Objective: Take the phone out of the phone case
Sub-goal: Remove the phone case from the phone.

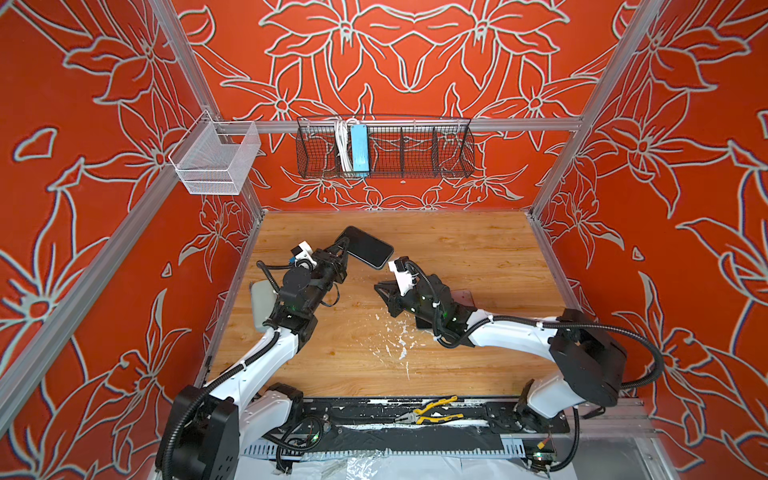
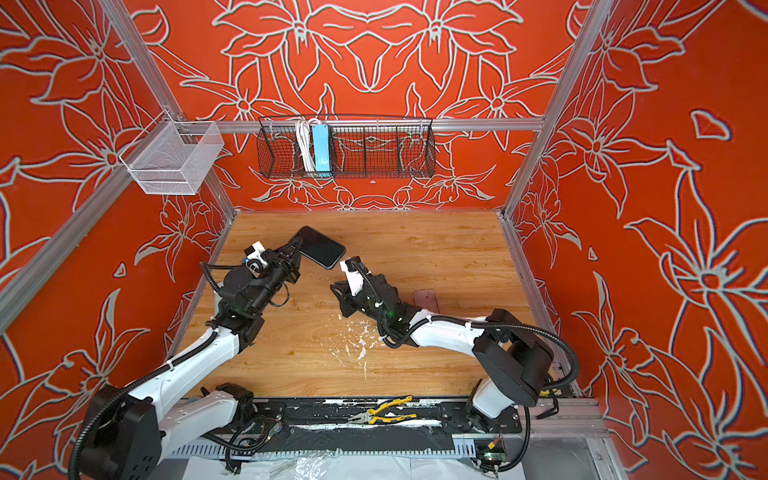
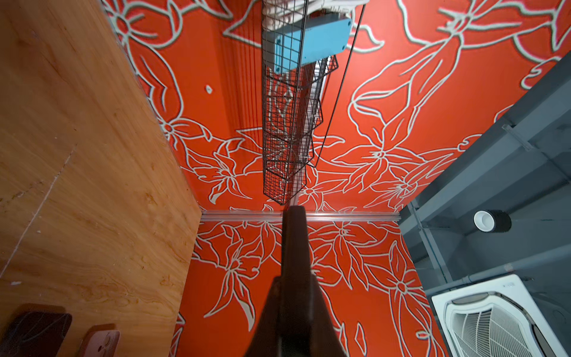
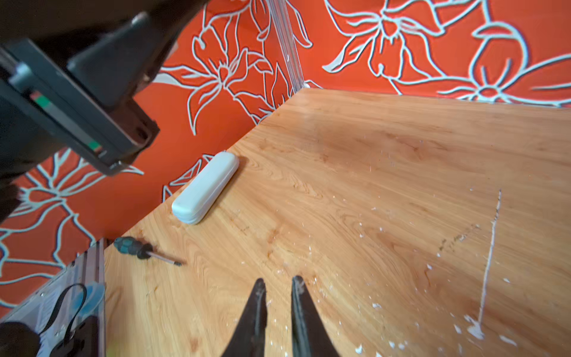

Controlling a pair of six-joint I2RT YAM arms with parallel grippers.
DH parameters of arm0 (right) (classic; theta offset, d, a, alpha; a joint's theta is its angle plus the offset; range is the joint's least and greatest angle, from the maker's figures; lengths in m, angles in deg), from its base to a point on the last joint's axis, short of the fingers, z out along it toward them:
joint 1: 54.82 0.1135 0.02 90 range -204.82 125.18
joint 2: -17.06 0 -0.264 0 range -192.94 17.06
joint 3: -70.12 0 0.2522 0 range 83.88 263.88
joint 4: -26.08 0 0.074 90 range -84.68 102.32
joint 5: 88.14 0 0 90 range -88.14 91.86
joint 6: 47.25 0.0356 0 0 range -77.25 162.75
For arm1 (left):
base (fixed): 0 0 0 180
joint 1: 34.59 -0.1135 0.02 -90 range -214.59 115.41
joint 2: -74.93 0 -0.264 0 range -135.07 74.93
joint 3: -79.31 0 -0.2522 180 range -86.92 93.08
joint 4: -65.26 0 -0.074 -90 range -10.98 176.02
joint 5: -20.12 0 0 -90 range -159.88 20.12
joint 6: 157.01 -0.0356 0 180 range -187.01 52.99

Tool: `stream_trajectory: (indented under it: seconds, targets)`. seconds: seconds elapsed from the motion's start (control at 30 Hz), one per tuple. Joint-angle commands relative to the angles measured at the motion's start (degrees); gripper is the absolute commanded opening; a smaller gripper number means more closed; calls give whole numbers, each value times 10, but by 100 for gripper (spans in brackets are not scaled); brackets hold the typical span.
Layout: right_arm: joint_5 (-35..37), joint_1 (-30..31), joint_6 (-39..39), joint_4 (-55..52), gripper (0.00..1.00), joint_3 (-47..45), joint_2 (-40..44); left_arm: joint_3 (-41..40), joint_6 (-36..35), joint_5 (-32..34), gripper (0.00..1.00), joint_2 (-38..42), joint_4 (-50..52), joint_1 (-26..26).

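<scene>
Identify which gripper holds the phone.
The left gripper, shut on one end of the black phone, which is held off the table. The right gripper is slightly open and empty.

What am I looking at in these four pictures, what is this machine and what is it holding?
This is a two-armed tabletop robot; each arm ends in a gripper. Two pictures look down from overhead; two come from cameras on the wrists. The left gripper is shut on the edge of a glossy black phone, held up off the wooden table. The right gripper is open and empty. On the table lie a dusty-pink phone, a pale grey rounded slab and a dark-handled screwdriver.
</scene>
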Motion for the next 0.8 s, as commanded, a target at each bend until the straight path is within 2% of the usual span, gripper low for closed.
stream_trajectory:
  seconds: [0.0, 0.07, 0.23, 0.47, 0.6, 0.77]
  targets:
    - [-40, -12, 39, -13, 29, -2, 48, 22, -6, -13, 0, 5, -60, 2]
    - [-85, -33, 80, -11, 40, -1, 61, 22, -8, -15, 0, -3, -65, 2]
    - [-176, -67, 169, 44, 56, 2, 68, 22, -10, -22, 0, -21, -83, 2]
    - [-176, -69, 215, 63, 59, 48, 44, 16, -17, -26, 0, -25, -87, 2]
    - [-201, -68, 245, 112, 59, 60, 21, 13, -23, -22, 0, -22, -84, 2]
    - [-195, -69, 278, 153, 59, 59, 8, 11, -25, -25, 0, -25, -87, 2]
